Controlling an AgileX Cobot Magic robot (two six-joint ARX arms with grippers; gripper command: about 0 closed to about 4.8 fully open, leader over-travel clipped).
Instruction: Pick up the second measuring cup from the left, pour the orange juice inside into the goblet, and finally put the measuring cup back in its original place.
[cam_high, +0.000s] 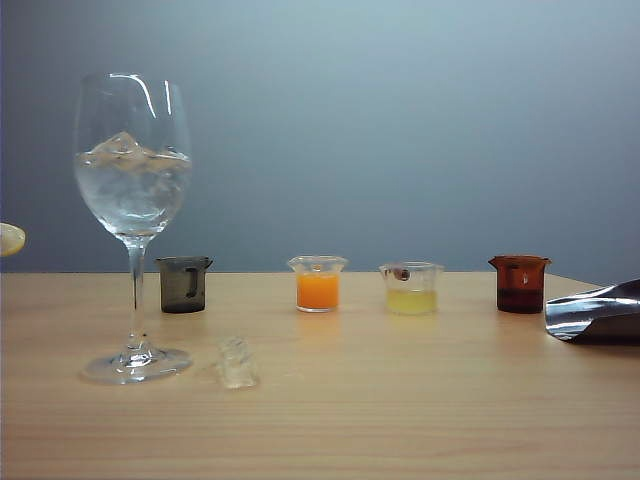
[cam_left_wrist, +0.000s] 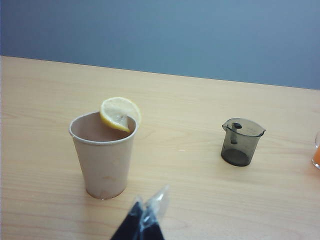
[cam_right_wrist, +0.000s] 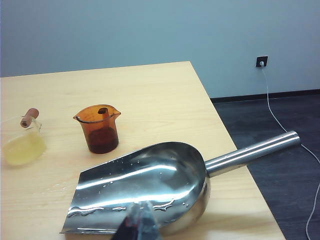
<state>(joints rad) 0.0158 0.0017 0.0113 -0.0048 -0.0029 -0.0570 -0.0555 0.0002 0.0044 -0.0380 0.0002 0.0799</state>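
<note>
Orange juice (cam_high: 317, 291) fills your second measuring cup (cam_high: 317, 283) on the bench (cam_high: 420, 400) right of the goblet (cam_high: 133, 200), while your left end effector (cam_left_wrist: 145, 220) and right end effector (cam_right_wrist: 140, 222) sit closed, holding nothing.

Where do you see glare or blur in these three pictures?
Exterior view: white glare streaks on the goblet bowl. Right wrist view: bright reflections across the wet metal scoop, with the shut right gripper blurred. Left wrist view: soft, even light, the left gripper out of focus.

Exterior view low, level; wrists look down, sharing cups.
</note>
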